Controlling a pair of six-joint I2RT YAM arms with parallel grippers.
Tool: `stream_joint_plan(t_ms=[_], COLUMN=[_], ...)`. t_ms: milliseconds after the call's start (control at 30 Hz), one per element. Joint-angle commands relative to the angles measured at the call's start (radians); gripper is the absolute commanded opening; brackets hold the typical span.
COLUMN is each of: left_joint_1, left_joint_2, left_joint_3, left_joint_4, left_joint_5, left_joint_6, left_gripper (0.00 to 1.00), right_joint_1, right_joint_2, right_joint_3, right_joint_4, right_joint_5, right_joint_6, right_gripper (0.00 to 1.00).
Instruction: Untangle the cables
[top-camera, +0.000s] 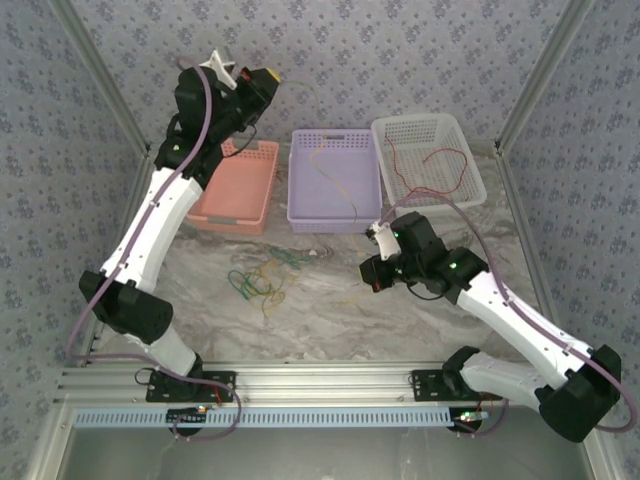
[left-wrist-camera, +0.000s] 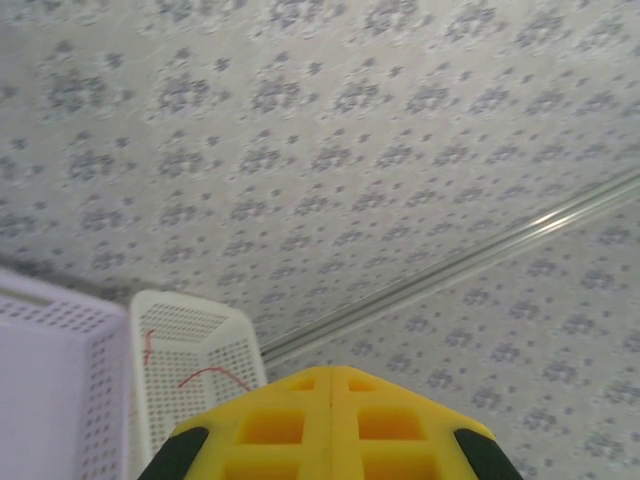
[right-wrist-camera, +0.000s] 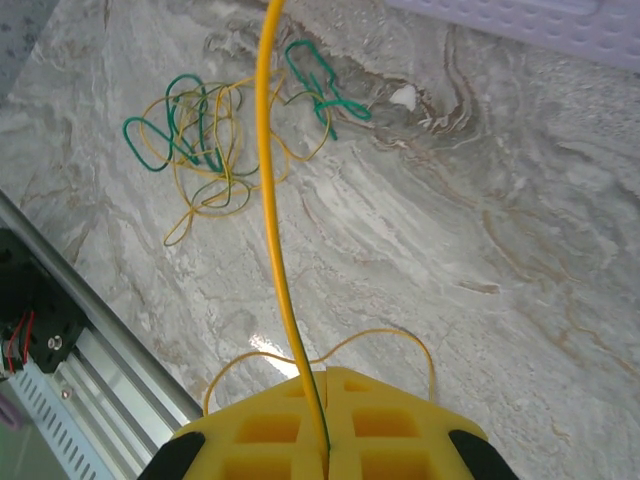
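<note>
- Right claw (right-wrist-camera: 328, 378) grips a loosely curving yellow cable (right-wrist-camera: 270, 180), already apart from the green-and-yellow tangle (right-wrist-camera: 215, 140), upper left on the worktop (right-wrist-camera: 480, 250).
- Left claw (left-wrist-camera: 330, 375), clenched on the same cable, hangs raised clear.

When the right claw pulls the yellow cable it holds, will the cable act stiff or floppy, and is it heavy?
Likely floppy: the yellow cable curves softly away from the right claw, and a slack loop lies beside it. Probably very light, being string-thin. It may slip, since only a thin strand is pinched.
</note>
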Motion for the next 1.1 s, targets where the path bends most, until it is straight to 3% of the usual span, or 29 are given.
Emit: stream_joint_plan(t_ms=[0,200,467,867,1067], left_joint_1=[0.034,0.041,0.045,0.055,0.057], left_joint_2=[0.044,0.097,0.214,0.600,0.754], left_joint_3=[0.028,-0.036,0.053,0.470,0.518], left_joint_4=[0.101,0.381,0.575,0.472,0.458], left_joint_5=[0.089,0.071,-0.001,0.015,0.020], left_joint_6=[-0.062,-0.171,-0.252,-0.225,-0.202], left_gripper=[0.00,0.00,0.00,0.00,0.00], right_joint_1=[0.021,0.004,-0.160,-0.313,-0.330], right_joint_2=[0.012,0.070,0.306,0.657,0.821], right_joint_3=[0.049,0.220,0.581,0.779,0.772], right_joint_4=[0.041,0.049,0.032,0.177,0.237], right_joint_5=[0.011,0.053,-0.040,-0.156,-0.169], right_joint_6=[0.003,-0.030,-0.069,-0.055,-0.040], right_gripper=[0.00,0.00,0.00,0.00,0.00])
